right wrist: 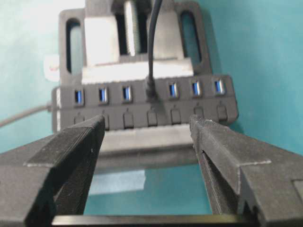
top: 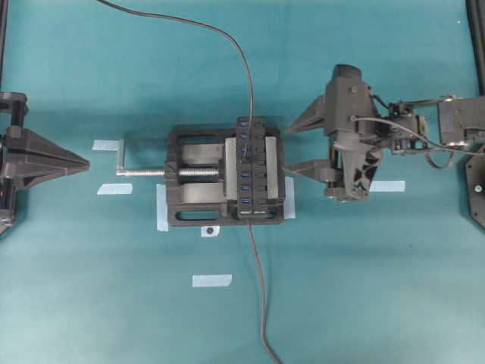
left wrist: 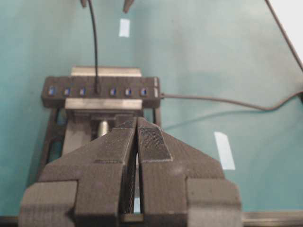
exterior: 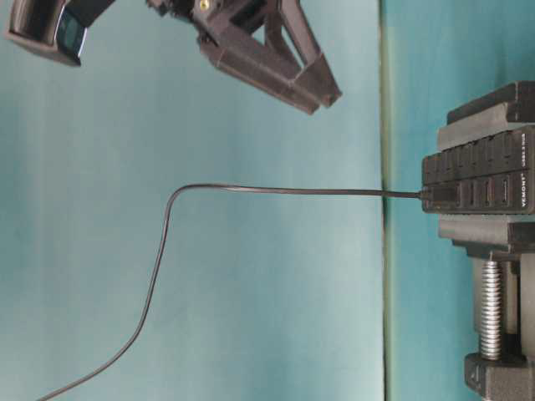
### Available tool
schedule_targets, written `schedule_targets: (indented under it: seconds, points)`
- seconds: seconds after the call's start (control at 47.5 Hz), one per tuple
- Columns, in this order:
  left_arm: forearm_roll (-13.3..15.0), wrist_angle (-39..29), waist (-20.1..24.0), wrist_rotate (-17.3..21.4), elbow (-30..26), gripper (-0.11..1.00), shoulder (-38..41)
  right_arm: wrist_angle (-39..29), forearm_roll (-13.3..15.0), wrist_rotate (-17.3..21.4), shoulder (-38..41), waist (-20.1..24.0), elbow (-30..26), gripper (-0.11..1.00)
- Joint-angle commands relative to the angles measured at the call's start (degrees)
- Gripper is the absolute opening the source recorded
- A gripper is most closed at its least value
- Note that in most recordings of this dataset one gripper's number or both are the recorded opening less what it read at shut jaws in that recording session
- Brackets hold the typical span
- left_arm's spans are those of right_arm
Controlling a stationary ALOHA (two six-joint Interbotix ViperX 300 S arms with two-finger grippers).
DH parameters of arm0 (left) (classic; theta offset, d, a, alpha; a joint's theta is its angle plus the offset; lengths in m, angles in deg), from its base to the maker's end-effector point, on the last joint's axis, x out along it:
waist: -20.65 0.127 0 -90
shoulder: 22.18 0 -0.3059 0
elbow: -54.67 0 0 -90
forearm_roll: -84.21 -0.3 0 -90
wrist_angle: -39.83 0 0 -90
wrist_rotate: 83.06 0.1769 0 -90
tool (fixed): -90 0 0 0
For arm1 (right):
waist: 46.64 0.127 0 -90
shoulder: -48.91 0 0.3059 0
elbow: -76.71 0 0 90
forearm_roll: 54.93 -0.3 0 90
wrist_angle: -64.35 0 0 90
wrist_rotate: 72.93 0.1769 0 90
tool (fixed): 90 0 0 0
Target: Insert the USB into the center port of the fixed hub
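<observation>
The fixed hub [top: 254,171] is clamped in a black vise, its row of blue slots facing up. The USB [right wrist: 151,91] stands plugged into the center port, the fourth slot of the row, which hides that slot; its thin dark cable [top: 235,42] runs off toward the far edge. The USB [left wrist: 97,88] shows seated in the left wrist view too. My right gripper [right wrist: 147,124] hangs open just beside the hub [right wrist: 147,101], nothing between its fingers. My left gripper [left wrist: 137,124] is shut and empty, well back from the vise at the left [top: 85,163].
The black vise [top: 193,182] with its silver screw and crank [top: 125,163] holds the hub. The hub's thicker grey cable [top: 261,303] trails toward the near edge. Pale tape strips [top: 211,280] lie on the teal mat around the vise.
</observation>
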Motion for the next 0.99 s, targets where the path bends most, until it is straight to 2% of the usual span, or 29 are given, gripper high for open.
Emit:
schedule_targets:
  seconds: [0.0,0.969]
  points:
    - [-0.1,0.3,0.2,-0.2,-0.6,0.0,0.3,0.5,0.0,0.6,-1.4,0.4,-0.2,0.78]
    - [0.0,0.3,0.3,-0.2,-0.5,0.0,0.3,0.5,0.0,1.0,-2.3,0.7,0.7,0.78]
